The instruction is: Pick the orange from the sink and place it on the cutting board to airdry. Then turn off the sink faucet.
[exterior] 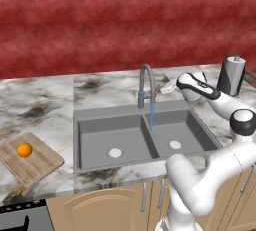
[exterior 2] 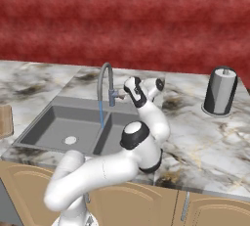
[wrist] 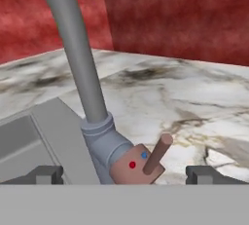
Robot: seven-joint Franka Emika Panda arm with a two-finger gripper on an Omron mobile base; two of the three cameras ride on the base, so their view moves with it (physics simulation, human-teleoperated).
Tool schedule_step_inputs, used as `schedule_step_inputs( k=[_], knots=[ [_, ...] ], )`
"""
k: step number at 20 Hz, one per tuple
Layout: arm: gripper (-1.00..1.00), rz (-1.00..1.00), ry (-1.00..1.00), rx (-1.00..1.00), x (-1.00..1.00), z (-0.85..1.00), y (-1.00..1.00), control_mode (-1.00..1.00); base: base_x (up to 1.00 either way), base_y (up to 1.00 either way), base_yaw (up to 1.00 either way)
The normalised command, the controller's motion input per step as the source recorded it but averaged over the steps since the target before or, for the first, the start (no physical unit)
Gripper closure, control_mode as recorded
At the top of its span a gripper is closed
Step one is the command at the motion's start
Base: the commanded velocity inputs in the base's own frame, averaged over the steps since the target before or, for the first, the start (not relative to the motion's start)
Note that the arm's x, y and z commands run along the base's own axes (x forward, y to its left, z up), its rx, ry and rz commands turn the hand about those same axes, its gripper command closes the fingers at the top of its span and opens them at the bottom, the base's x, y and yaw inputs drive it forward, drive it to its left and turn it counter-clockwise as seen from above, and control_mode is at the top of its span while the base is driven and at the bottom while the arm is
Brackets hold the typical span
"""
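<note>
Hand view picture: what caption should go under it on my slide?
Open gripper nears the brown faucet handle beside the grey metal sink faucet.

Orange [exterior: 24, 150] rests on cutting board [exterior: 37, 166]; sink faucet [exterior: 145, 85] runs into sink [exterior: 90, 132].

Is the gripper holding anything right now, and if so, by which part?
Nothing is held. The gripper is open, its fingertips apart on either side of the tall grey metal faucet's small brown lever handle, not touching it.

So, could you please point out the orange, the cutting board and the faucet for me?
orange [exterior: 24, 150], left base view, middle of the ball.
cutting board [exterior: 42, 163], left base view, bare wood right of the orange.
faucet [exterior: 145, 73], left base view, top of the arch.
</note>
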Motion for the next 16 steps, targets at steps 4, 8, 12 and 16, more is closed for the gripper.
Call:
schedule_step_inputs(
  k=[4, 8, 12, 16],
  knots=[
    [-1.00, 0.06, 0.04, 0.01, 0.24, -0.26, 0.00, -1.00, 0.00, 0.00, 0.00],
    [-1.00, 0.19, 0.00, 0.05, 0.23, -0.17, 0.00, -1.00, 0.00, 0.00, 0.00],
    [-1.00, 0.33, -0.02, 0.07, 0.27, -0.01, 0.00, -1.00, 0.00, 0.00, 0.00],
    [-1.00, 0.40, -0.06, 0.07, 0.37, 0.02, 0.00, -1.00, 0.00, 0.00, 0.00]
  ],
)
